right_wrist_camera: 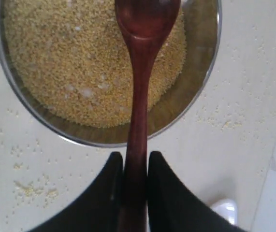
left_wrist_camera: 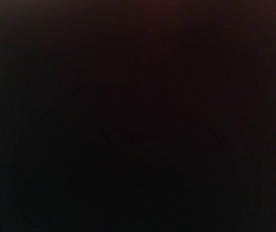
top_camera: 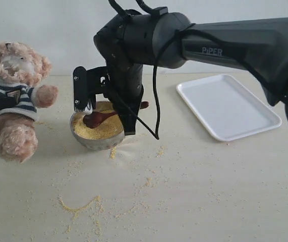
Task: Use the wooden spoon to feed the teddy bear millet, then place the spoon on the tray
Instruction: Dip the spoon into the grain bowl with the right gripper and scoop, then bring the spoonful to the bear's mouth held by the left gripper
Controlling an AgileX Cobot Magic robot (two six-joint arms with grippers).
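The right gripper (right_wrist_camera: 136,159) has its two black fingers (right_wrist_camera: 109,174) pressed onto the slim handle of the wooden spoon (right_wrist_camera: 138,111). They pinch it well back from the round bowl end, which reaches ahead of the fingertips over the heap of millet (right_wrist_camera: 70,63) in the steel bowl (right_wrist_camera: 198,92). The spoon looks light, stiff and smoothly polished, so a hold on the rear of the handle should suit, though the slick shaft could twist. The millet is fine, dry and loose, and will likely slide off at any tilt, as the grains scattered on the pale table (top_camera: 219,191) suggest. The fuzzy teddy bear (top_camera: 15,65) stands to one side of the gripper, the smooth white tray (top_camera: 229,106) to the other. The left gripper's own view is black, so I cannot tell its state
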